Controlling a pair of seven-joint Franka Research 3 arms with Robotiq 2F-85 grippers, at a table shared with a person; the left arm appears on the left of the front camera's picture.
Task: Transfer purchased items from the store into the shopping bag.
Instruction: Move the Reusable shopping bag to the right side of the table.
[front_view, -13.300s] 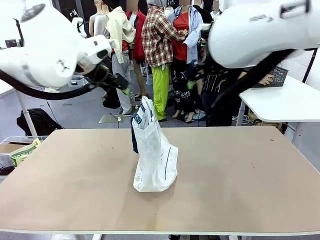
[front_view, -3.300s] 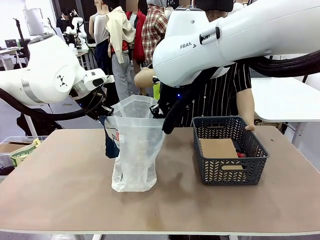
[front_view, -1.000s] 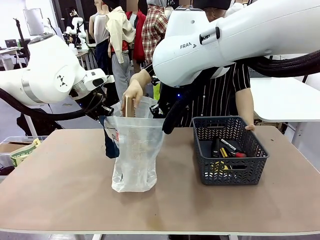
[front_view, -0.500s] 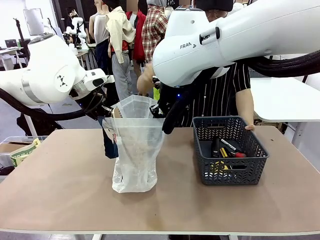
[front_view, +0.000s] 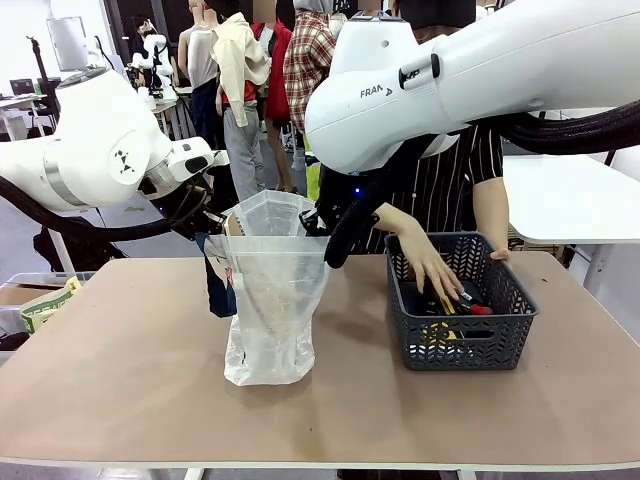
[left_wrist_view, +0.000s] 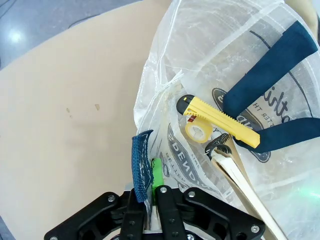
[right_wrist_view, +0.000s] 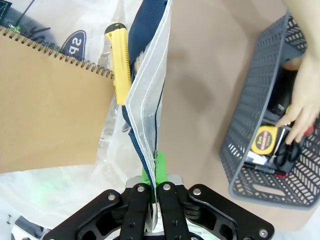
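both pincers are busy. left pincer (left_wrist_view: 149, 186) is clenched on the dark blue strip at the rim of the shopping bag (front_view: 272, 300), and right pincer (right_wrist_view: 152, 175) is clenched on the opposite rim wall. the mouth stands open between them, facing up. the bag sits upright on the counter (front_view: 120, 380), left of middle. a yellow cutter (left_wrist_view: 220, 122) and a spiral notebook (right_wrist_view: 50, 105) are already inside.

what matters for you: the rest of the purchased items (front_view: 462, 298) lie in the grey basket (front_view: 500, 340), on the robot's right of the bag, near it but not touching. the slim sticks lie flat on the basket floor, long axes level and slanted across it. right pincer is the nearer one, but i judge the mouth sags if it lets go. the person's hand (front_view: 435, 272) is down in the basket on the items, so that hand is best placed to carry them left and over the rim. hold the mouth steady.
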